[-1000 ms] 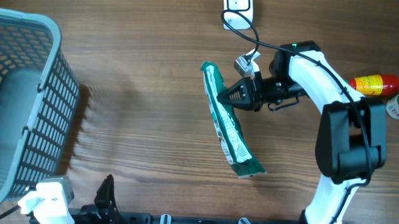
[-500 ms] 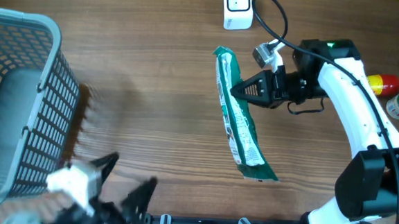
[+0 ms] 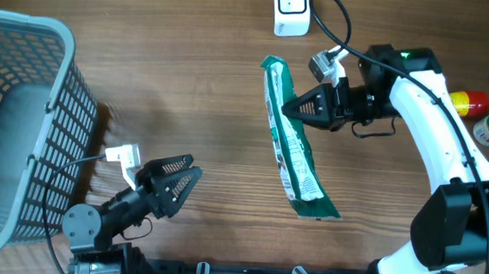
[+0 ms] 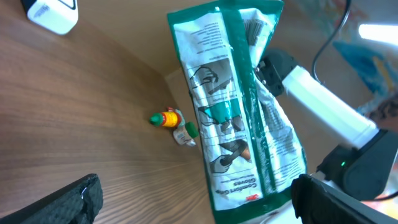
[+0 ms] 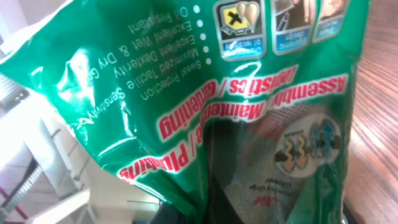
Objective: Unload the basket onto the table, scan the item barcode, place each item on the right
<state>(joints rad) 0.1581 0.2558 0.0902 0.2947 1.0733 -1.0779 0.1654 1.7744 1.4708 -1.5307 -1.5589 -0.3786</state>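
One edge pinch: right claw point(image 3: 287, 110) clamped glove packet point(image 3: 294, 161), centre frame; left claw point(image 3: 187, 174) apart. Swinging could spoil scan.

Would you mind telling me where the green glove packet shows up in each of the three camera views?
Overhead: green glove packet right of centre, gripped by the right claw.
Left wrist: upper middle, running down to the lower right, back panel showing.
Right wrist: fills nearly the whole frame.
Landmark: white device, top edge overhead, top-left corner in left wrist; absent from right wrist.
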